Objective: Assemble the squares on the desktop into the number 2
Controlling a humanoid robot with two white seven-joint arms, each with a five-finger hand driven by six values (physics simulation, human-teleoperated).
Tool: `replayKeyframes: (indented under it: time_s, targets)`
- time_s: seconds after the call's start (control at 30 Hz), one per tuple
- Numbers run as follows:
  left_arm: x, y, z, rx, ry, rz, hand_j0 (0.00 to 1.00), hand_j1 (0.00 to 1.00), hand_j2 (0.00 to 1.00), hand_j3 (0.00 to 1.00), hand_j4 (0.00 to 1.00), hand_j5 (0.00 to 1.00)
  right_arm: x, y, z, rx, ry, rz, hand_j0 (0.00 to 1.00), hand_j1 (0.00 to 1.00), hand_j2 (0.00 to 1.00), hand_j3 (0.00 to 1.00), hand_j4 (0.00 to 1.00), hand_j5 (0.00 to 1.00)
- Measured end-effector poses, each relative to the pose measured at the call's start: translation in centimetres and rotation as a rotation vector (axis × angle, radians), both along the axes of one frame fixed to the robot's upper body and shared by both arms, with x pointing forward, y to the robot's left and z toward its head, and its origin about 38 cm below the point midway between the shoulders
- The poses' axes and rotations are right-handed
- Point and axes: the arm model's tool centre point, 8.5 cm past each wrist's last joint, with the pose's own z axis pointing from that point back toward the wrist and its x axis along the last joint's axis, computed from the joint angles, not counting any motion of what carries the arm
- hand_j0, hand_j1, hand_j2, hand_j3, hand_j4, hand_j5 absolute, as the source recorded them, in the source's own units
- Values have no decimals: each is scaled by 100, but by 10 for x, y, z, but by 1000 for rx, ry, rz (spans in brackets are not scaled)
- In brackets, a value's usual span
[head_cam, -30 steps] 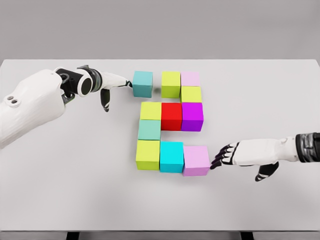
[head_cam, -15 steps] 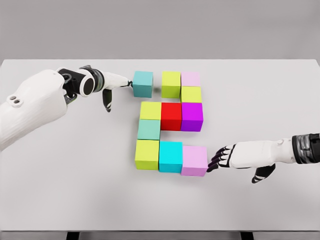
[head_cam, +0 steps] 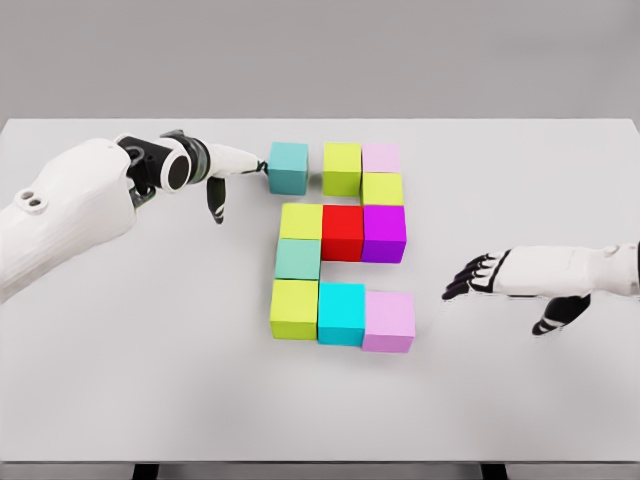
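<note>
Coloured cubes sit on the white table (head_cam: 120, 380) in a rough 2 shape. The top row holds a teal cube (head_cam: 288, 167), set apart to the left by a small gap, a lime cube (head_cam: 342, 168) and a pale pink cube (head_cam: 381, 157). Below come a lime cube (head_cam: 382, 189), then a yellow-green (head_cam: 301, 221), red (head_cam: 343, 232) and magenta cube (head_cam: 384, 232). A mint cube (head_cam: 299, 260) leads down to a lime (head_cam: 294, 308), cyan (head_cam: 342, 313) and pink cube (head_cam: 389, 321). My left hand (head_cam: 235, 165) touches the teal cube's left side with its fingers stretched out. My right hand (head_cam: 470, 275) hovers open to the right of the pink cube, apart from it.
The table's front edge runs along the bottom of the view, with dark legs (head_cam: 146, 470) under it. A grey wall (head_cam: 320, 55) stands behind the table.
My right hand has pulled back to the right and slightly up, away from the bottom pink cube, which shifted a little left against the cyan one. The left hand crept slightly right with the teal cube.
</note>
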Motion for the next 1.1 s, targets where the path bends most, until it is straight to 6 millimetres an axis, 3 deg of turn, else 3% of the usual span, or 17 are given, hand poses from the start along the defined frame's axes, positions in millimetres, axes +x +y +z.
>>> replayKeyframes:
  time_s: [0.23, 0.3, 0.43, 0.67, 0.83, 1.1]
  targets:
    - [-1, -3, -1, -2, 1, -5, 100, 100, 100, 100, 100, 100, 10, -35, 36, 168, -28, -151, 100, 100, 100, 100, 100, 100]
    - [0, -3, 0, -2, 0, -6, 100, 100, 100, 100, 100, 100, 13, -40, 48, 179, -56, -163, 100, 100, 100, 100, 100, 100]
    - [0, -5, 0, 0, -3, -8, 100, 100, 100, 100, 100, 100, 13, -41, 51, 192, -65, -167, 100, 100, 100, 100, 100, 100]
    - [-1, -6, -1, 4, -6, -11, 100, 100, 100, 100, 100, 100, 12, -26, 42, 245, -62, -115, 100, 100, 100, 100, 100, 100]
    - [0, -3, -1, 6, -5, -5, 100, 100, 100, 100, 100, 100, 6, -18, 17, 279, -16, -97, 100, 100, 100, 100, 100, 100]
    - [6, 8, -1, 26, -13, 24, 100, 100, 100, 100, 100, 100, 13, -25, 11, 303, -22, -130, 100, 100, 100, 100, 100, 100]
